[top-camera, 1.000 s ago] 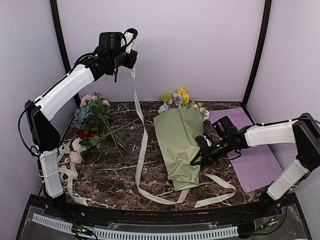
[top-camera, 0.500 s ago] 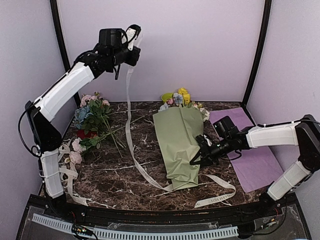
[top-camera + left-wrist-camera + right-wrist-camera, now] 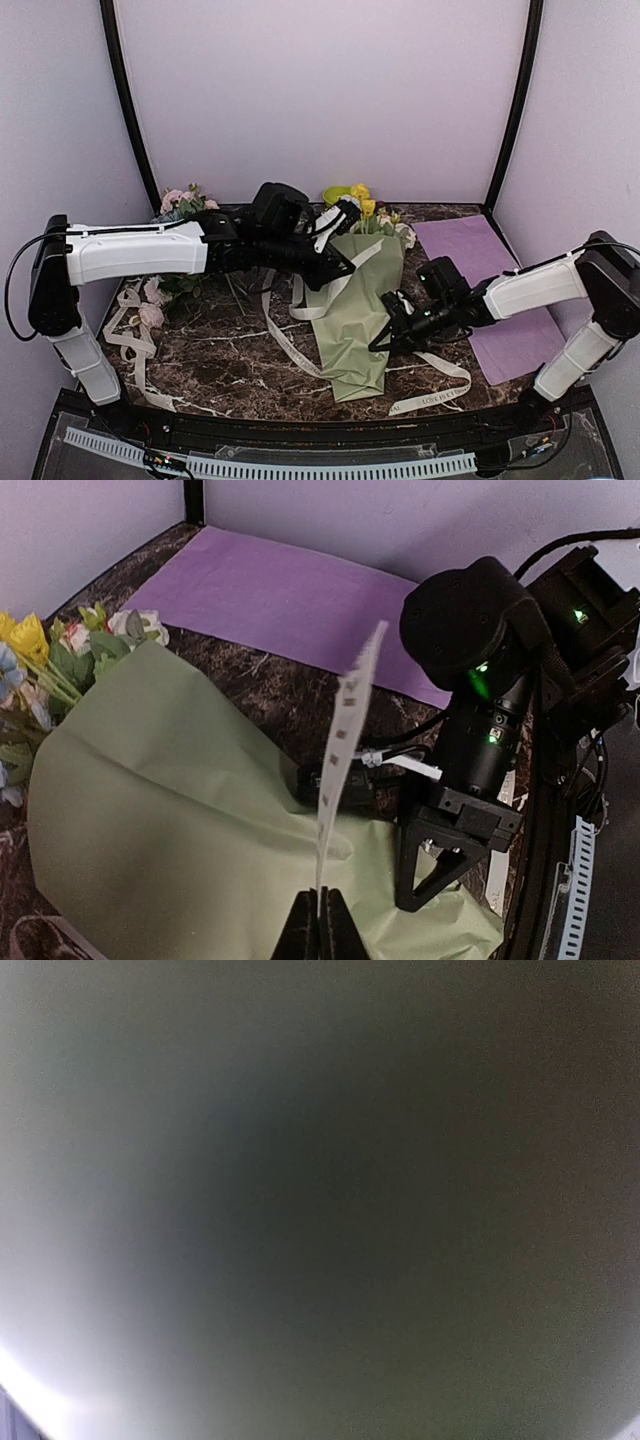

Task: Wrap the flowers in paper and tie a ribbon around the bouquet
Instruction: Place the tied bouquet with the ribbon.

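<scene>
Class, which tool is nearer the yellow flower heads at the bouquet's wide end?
Left. The left tool is right beside the yellow flower heads; the right tool is farther down, at the edge of the bouquet.

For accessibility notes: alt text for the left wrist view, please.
The left gripper is shut on a flat cream printed ribbon standing above a sage-green paper bouquet. The black right gripper sits at the paper's edge; a flat purple sheet lies behind.

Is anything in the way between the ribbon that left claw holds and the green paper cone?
Nothing visible: the left gripper holds the ribbon directly over the bouquet. The right gripper rests at the bouquet's right edge, nearer its narrow end.
</scene>
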`<state>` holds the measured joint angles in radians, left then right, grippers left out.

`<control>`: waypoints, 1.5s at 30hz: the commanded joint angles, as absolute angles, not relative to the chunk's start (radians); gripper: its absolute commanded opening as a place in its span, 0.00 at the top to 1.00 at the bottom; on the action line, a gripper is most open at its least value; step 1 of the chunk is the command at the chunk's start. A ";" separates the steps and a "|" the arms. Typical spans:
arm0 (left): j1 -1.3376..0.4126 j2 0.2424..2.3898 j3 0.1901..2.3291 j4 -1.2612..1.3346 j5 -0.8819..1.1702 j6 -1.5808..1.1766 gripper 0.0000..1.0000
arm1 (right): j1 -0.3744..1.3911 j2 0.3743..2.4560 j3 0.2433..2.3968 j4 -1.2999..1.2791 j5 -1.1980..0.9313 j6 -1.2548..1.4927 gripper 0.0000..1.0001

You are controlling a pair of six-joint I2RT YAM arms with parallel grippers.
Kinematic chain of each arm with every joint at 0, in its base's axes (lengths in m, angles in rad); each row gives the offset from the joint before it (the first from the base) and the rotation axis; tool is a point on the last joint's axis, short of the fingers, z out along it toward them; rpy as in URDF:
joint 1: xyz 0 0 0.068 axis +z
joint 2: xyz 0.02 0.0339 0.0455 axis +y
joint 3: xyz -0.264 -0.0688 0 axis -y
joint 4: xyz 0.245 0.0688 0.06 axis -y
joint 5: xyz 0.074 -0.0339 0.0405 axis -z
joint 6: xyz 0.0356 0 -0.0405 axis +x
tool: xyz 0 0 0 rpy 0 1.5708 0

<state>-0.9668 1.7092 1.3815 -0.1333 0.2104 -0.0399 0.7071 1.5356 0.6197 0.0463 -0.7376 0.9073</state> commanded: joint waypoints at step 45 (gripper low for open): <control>-0.957 2.145 1.387 0.015 0.283 -0.194 1.00 | 0.787 1.265 0.662 -1.013 -0.083 0.916 0.01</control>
